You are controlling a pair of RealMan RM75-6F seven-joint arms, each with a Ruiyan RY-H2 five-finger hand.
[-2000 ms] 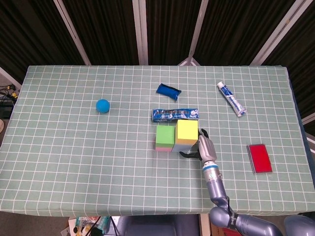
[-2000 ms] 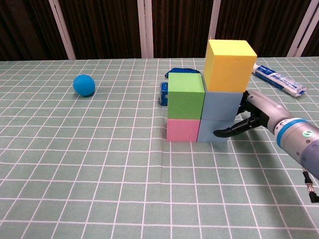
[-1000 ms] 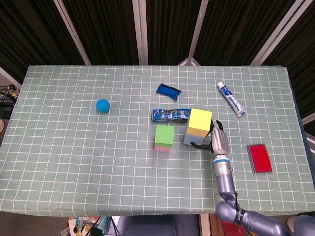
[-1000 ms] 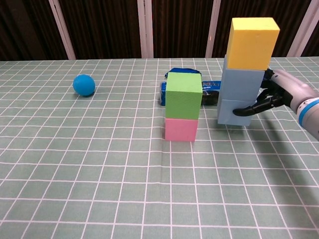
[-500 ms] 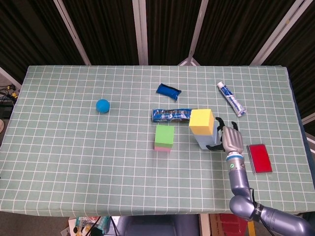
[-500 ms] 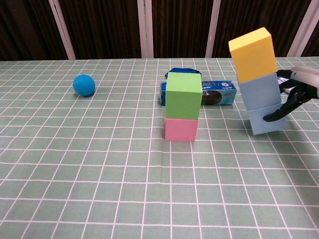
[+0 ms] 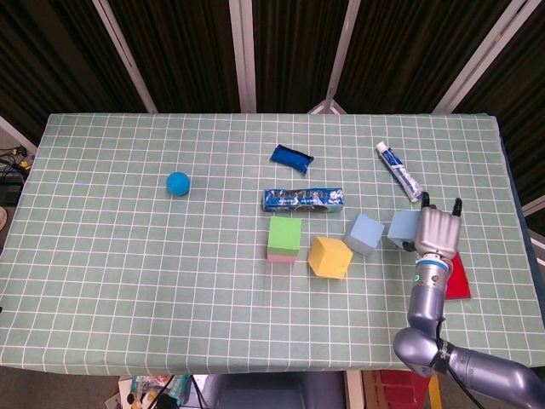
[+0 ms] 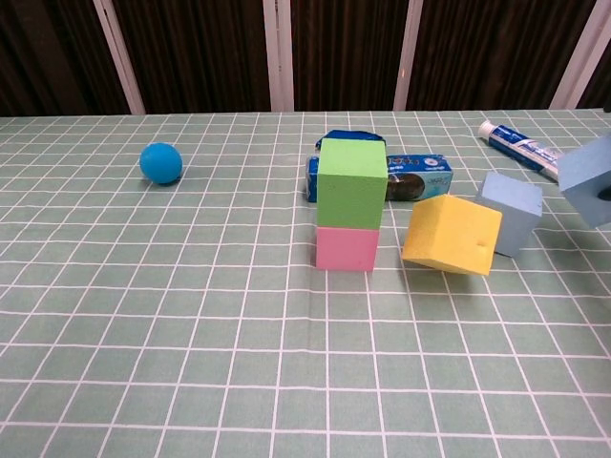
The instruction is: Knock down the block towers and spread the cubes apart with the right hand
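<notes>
A green cube point(image 7: 285, 232) point(image 8: 352, 182) still stands on a pink cube point(image 8: 347, 248) mid-table. To its right a yellow cube point(image 7: 329, 256) point(image 8: 452, 234) lies tilted on the cloth. Just beyond it rests a light blue cube point(image 7: 364, 233) point(image 8: 510, 212). A second light blue cube point(image 7: 402, 228) point(image 8: 590, 178) sits tilted at the chest view's right edge, against my right hand point(image 7: 436, 230), which grips it from the right. The hand's fingers point away from me. The chest view shows almost nothing of the hand. My left hand is out of sight.
A blue cookie pack point(image 7: 304, 199) lies just behind the cubes, with a blue pouch point(image 7: 291, 158) further back. A toothpaste tube point(image 7: 400, 171) is at the back right. A red flat item point(image 7: 460, 281) lies partly under my right wrist. A blue ball point(image 7: 177, 183) sits far left.
My right hand dragged the yellow-and-blue tower rightward; it tipped and fell. The yellow cube and one blue cube landed on the cloth, while the other blue cube went right with the hand.
</notes>
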